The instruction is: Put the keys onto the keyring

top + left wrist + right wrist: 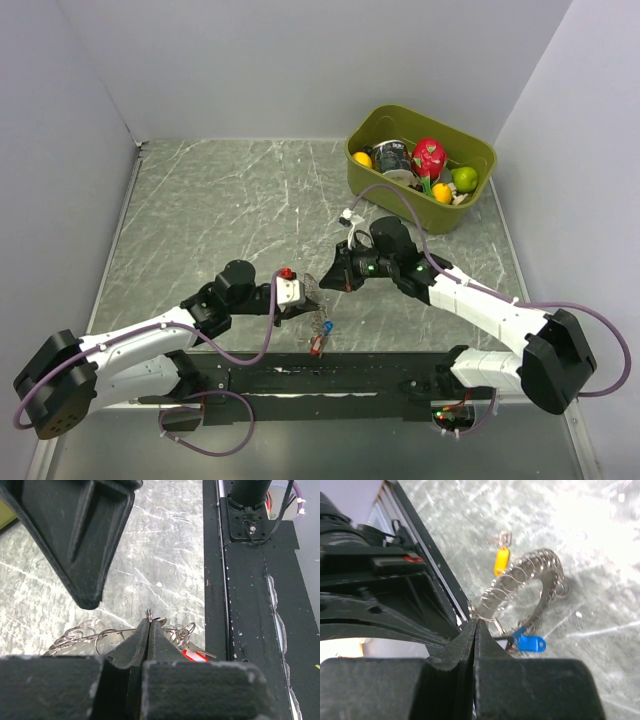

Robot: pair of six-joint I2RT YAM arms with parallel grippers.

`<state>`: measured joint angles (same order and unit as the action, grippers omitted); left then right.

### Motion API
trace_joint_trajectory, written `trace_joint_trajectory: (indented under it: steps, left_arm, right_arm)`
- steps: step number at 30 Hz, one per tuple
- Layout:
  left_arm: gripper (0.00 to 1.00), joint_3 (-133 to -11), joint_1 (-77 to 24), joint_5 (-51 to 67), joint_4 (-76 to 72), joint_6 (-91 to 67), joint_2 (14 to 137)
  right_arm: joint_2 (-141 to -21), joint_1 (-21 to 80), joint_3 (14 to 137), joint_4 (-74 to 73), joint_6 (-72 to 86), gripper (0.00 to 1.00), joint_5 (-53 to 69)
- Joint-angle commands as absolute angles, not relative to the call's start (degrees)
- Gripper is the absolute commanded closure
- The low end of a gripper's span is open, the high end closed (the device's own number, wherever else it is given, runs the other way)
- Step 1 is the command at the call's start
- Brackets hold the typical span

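Over the counter's [220,200] near middle, my left tool [149,622] and right tool [475,622] meet, both shut, but only the left clamped on the hanging keyring [520,572]. A yellow-capped key [501,561] shows just beside its coil.

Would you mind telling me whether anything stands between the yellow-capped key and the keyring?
Nothing visible does. In the right wrist view the yellow-capped key sits right beside the keyring, with no object between them. The right end effector is shut but empty, close to the ring.
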<state>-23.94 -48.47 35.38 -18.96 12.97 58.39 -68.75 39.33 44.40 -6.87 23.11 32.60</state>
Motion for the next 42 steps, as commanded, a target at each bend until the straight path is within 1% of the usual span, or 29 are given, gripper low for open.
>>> trace_joint_trajectory:
  steps: [1, 6, 7, 8, 9, 10, 12, 14, 21, 26, 33, 34, 36, 37, 39, 41, 42]
  left_arm:
    - [0.99, -25.1, -49.0, 33.8, -18.0, 14.9, 58.8]
    - [0.99, -24.6, -49.1, 33.7, -18.6, 14.9, 58.4]
    - [0.99, -24.7, -49.1, 33.6, -18.5, 14.9, 58.3]
    - [0.99, -24.7, -49.1, 33.5, -18.4, 14.9, 58.2]
    - [0.99, -24.7, -49.2, 33.6, -18.3, 14.9, 58.1]
    - [0.99, -24.8, -49.2, 33.4, -18.0, 14.9, 58.0]
    - [0.99, -24.8, -49.3, 33.2, -18.0, 14.9, 57.8]
    - [0.99, -24.8, -49.3, 33.2, -17.9, 14.9, 57.7]
    - [0.99, -25.0, -49.4, 33.3, -17.8, 15.0, 57.9]
    - [0.99, -25.2, -49.5, 33.3, -17.6, 15.2, 58.2]
    - [0.99, -25.1, -49.4, 33.3, -17.6, 15.2, 58.4]
    - [0.99, -25.3, -49.5, 33.3, -17.5, 15.2, 58.4]
    - [0.99, -25.3, -49.5, 33.3, -17.4, 15.2, 58.4]
    - [0.99, -25.2, -49.5, 33.2, -17.5, 15.2, 58.3]
    - [0.99, -25.1, -49.6, 33.4, -17.6, 15.2, 58.2]
    - [0.99, -25.1, -49.6, 33.5, -17.5, 15.2, 58.2]
    - [0.99, -25.2, -49.6, 33.4, -17.4, 15.2, 58.2]
  right_arm:
    - [-65.6, 38.9, 43.0, -0.3, 23.1, 1.0, 33.6]
    - [-67.1, 38.7, 43.2, -0.6, 23.8, 0.99, 35.2]
    - [-67.3, 38.7, 43.0, -0.5, 24.2, 0.92, 35.2]
    - [-67.2, 38.4, 42.9, -0.8, 24.5, 0.7, 35.3]
    - [-67.3, 38.5, 43.0, -1.1, 25.0, 0.6, 35.1]
    - [-67.8, 38.3, 43.5, -1.8, 25.4, 0.46, 34.5]
    - [-68.2, 38.0, 43.9, -3.6, 26.1, 0.4, 33.4]
    - [-69.1, 37.4, 44.0, -4.0, 27.1, 0.37, 33.6]
    - [-72.9, 35.6, 42.6, -0.3, 31.2, 0.38, 39.3]
    - [-75.5, 35.4, 41.1, 5.4, 34.3, 0.45, 44.5]
    - [-76.4, 35.4, 39.2, 10.5, 37.6, 0.51, 47.8]
    - [-76.2, 35.5, 39.1, 10.8, 37.9, 0.58, 48.0]
    - [-75.5, 35.4, 38.3, 12.1, 38.8, 0.64, 47.2]
    - [-75.2, 35.5, 38.2, 12.4, 39.0, 0.7, 46.9]
    - [-75.4, 35.5, 38.0, 12.8, 39.4, 0.74, 46.5]
    - [-75.9, 35.4, 38.0, 13.3, 40.0, 0.8, 46.6]
    - [-76.5, 35.4, 37.7, 14.2, 40.3, 0.85, 46.6]
